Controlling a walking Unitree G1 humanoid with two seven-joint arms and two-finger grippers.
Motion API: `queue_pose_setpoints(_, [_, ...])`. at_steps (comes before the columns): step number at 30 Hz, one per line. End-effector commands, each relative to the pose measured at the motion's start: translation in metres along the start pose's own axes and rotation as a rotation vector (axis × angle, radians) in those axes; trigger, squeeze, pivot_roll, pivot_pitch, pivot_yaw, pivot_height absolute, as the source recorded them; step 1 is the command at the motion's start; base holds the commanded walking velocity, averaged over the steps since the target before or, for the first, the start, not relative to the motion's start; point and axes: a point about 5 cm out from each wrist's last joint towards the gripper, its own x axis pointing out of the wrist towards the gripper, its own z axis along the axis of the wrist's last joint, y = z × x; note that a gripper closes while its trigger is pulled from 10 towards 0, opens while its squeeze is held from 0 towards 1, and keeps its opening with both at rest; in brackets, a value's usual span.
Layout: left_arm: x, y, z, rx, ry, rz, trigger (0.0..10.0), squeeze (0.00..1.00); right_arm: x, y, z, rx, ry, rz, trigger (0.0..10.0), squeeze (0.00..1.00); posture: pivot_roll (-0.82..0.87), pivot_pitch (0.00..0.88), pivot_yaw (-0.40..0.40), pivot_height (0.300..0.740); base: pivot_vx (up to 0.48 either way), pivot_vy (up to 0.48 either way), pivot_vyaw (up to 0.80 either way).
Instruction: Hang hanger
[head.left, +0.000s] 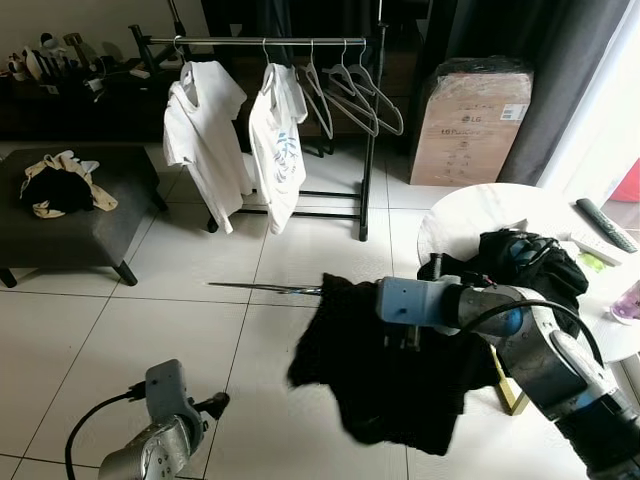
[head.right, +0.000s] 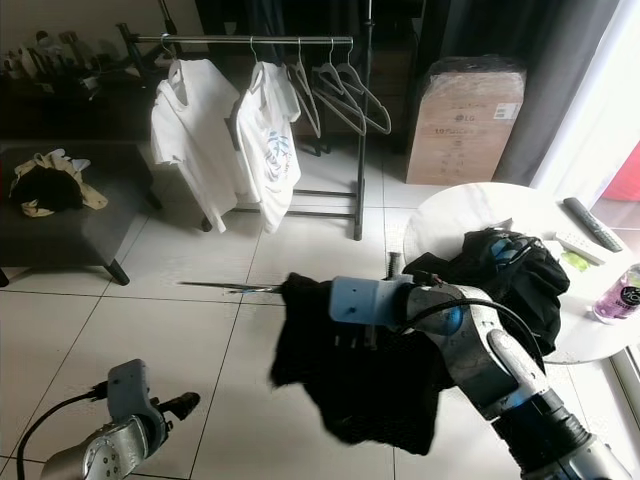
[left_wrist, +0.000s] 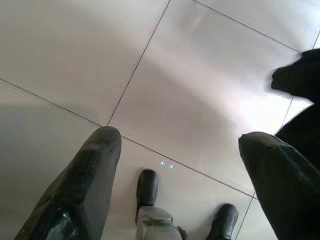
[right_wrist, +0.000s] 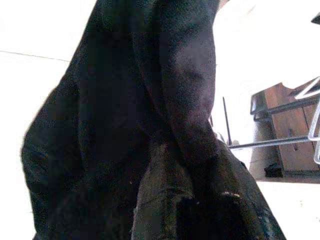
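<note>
A black garment (head.left: 390, 370) hangs in mid-air over the tiled floor, draped from my right arm. A thin metal hanger end (head.left: 265, 289) sticks out of it toward the left. My right gripper (right_wrist: 192, 165) is buried in the cloth, shut on the black garment. The clothes rack rail (head.left: 270, 41) stands farther back and carries two white shirts (head.left: 205, 140) and several empty hangers (head.left: 350, 95). My left gripper (head.left: 215, 405) hangs low at the bottom left, open, with only floor tiles between its fingers (left_wrist: 85, 180).
A dark ottoman (head.left: 90, 235) with crumpled clothes sits at the left. A cardboard box (head.left: 470, 120) stands right of the rack. A round white table (head.left: 470, 215) at the right holds a black clothes pile (head.left: 525, 265) and a remote (head.left: 605, 225).
</note>
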Motion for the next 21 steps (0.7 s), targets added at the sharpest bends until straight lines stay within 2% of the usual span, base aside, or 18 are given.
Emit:
queue_pose_setpoints(1, [-0.006,-0.025,0.002,0.021,-0.041,-0.241,10.0,0.00,-0.009,-0.010,0.017,-0.009,-0.099,-0.036,10.0,0.00,-0.06,0.174,0.037,0.740,0.000,0.000,0.00])
queue_pose_setpoints(3, [-0.010,-0.033,0.006,0.008,-0.067,-0.308,10.0,0.00,-0.009,-0.009,0.019,-0.009,-0.115,-0.029,10.0,0.00,-0.05,0.174,0.037,0.740,0.000,0.000,0.00])
queue_pose_setpoints(7, [-0.012,-0.035,0.013,-0.046,-0.111,-0.358,10.0,0.00,-0.006,-0.006,0.026,-0.021,-0.151,-0.021,10.0,0.00,-0.05,0.173,0.037,0.740,0.000,0.000,0.00])
queue_pose_setpoints(11, [-0.019,-0.037,0.019,-0.131,-0.175,-0.452,10.0,0.00,-0.006,-0.004,0.031,-0.028,-0.175,-0.010,10.0,0.00,-0.05,0.173,0.036,0.740,0.000,0.000,0.00])
queue_pose_setpoints(12, [-0.023,-0.035,0.021,-0.189,-0.209,-0.511,10.0,0.00,-0.006,-0.004,0.034,-0.036,-0.191,-0.005,10.0,0.00,-0.05,0.173,0.034,0.740,0.000,0.000,0.00])
queue_pose_setpoints(13, [-0.026,-0.036,0.021,-0.212,-0.220,-0.544,10.0,0.00,-0.007,-0.004,0.035,-0.040,-0.198,-0.003,10.0,0.00,-0.05,0.172,0.032,0.740,0.000,0.000,0.00])
queue_pose_setpoints(14, [-0.028,-0.036,0.021,-0.231,-0.232,-0.578,10.0,0.43,-0.007,-0.004,0.036,-0.043,-0.204,-0.002,10.0,0.00,-0.05,0.172,0.032,0.740,0.000,0.000,0.00])
queue_pose_setpoints(15, [-0.032,-0.039,0.017,-0.265,-0.227,-0.654,10.0,1.00,-0.007,-0.003,0.039,-0.043,-0.213,-0.001,10.0,0.00,-0.05,0.171,0.031,0.740,0.000,0.000,0.00])
queue_pose_setpoints(16, [-0.032,-0.039,0.017,-0.265,-0.227,-0.654,10.0,1.00,-0.007,-0.003,0.039,-0.043,-0.213,-0.001,10.0,0.00,-0.05,0.171,0.031,0.740,0.000,0.000,0.00])
queue_pose_setpoints(18, [-0.041,-0.044,0.004,-0.243,-0.182,-0.777,10.0,1.00,-0.007,-0.002,0.042,-0.037,-0.230,-0.002,10.0,0.00,-0.06,0.166,0.032,0.740,0.000,0.000,0.00])
queue_pose_setpoints(21, [-0.046,-0.044,-0.004,-0.231,-0.152,-0.825,10.0,1.00,-0.006,0.001,0.043,-0.039,-0.232,-0.001,10.0,0.00,-0.06,0.164,0.033,0.740,0.000,0.000,0.00])
